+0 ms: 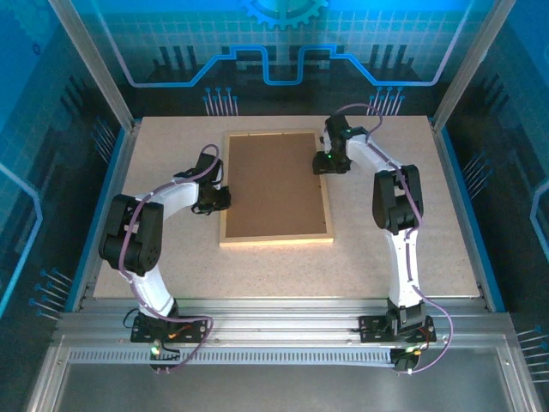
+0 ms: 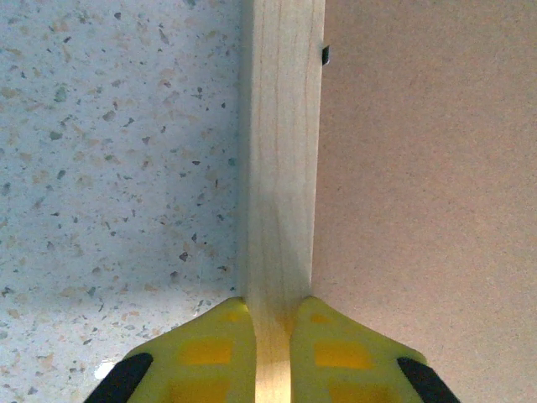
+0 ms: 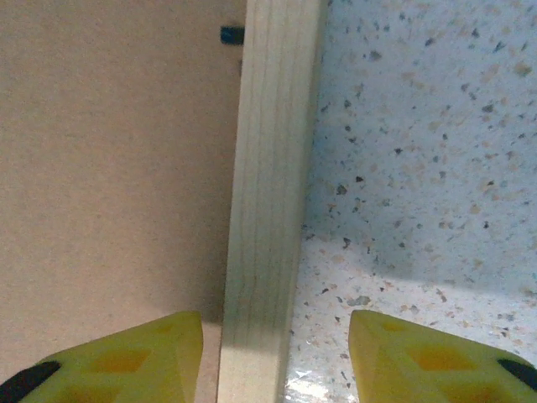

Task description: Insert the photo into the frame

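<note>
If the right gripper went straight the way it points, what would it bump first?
Probably the frame: its wooden rail lies between the open fingers of the right gripper. The fingertips might reach the backing board and table beside it first; depth is unclear.

Brown backing board (image 1: 276, 184), speckled table (image 1: 377, 257)

Top view is bright and even; table (image 1: 283, 266) is well lit, there's a blue cast on the walls (image 1: 51, 129), and shadows are soft. My wrist views are sharp on the frame (image 2: 281, 168) grain. A dim shadow band crosses the speckled top, with a small glare patch beside the slightly soft right fingers (image 3: 419, 361).
</note>
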Robot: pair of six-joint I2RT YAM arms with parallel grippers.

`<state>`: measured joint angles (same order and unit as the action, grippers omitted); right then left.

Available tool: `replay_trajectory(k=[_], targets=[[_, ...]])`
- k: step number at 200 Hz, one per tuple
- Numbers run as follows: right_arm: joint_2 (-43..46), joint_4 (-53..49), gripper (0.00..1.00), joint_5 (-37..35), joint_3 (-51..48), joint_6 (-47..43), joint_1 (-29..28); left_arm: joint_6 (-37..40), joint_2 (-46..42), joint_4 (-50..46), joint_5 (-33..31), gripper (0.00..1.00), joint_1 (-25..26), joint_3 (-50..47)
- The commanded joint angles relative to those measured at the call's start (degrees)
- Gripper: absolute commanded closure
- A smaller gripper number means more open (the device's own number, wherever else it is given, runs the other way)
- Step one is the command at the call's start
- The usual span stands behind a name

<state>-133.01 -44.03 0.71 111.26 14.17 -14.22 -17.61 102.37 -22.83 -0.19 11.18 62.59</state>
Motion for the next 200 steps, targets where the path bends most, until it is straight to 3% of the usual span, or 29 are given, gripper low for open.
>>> replay_trajectory(k=[1, 44, 143, 167, 177, 200], targets=[[-2.25, 0.10, 0.54, 1.16, -1.14, 1.20, -0.60, 0.38, 0.02, -3.11, 2.03, 0.96, 0.16, -0.94], [-1.68, 0.68, 0.77, 0.50, -3.45, 1.82, -0.59, 0.12, -0.57, -3.19, 2.34, 0.96, 0.24, -1.20], [10.96, 3.96, 0.80, -2.20, -19.15, 0.16, -0.59, -6.47, -6.28, -2.50, 5.78, 0.95, 4.46, -7.92], [11.35, 4.30, 0.79, -1.94, -20.20, -0.12, -0.39, -6.99, -8.29, -3.40, 4.85, 0.78, 4.47, -7.53], [11.26, 4.22, 0.78, -1.75, -20.11, -0.04, -0.36, -6.52, -8.81, -4.67, 3.59, 0.65, 4.46, -5.99], [11.62, 4.12, 0.78, -1.83, -20.08, -0.24, -0.33, -4.73, -9.03, -7.36, 1.51, 0.52, 3.88, -0.82]])
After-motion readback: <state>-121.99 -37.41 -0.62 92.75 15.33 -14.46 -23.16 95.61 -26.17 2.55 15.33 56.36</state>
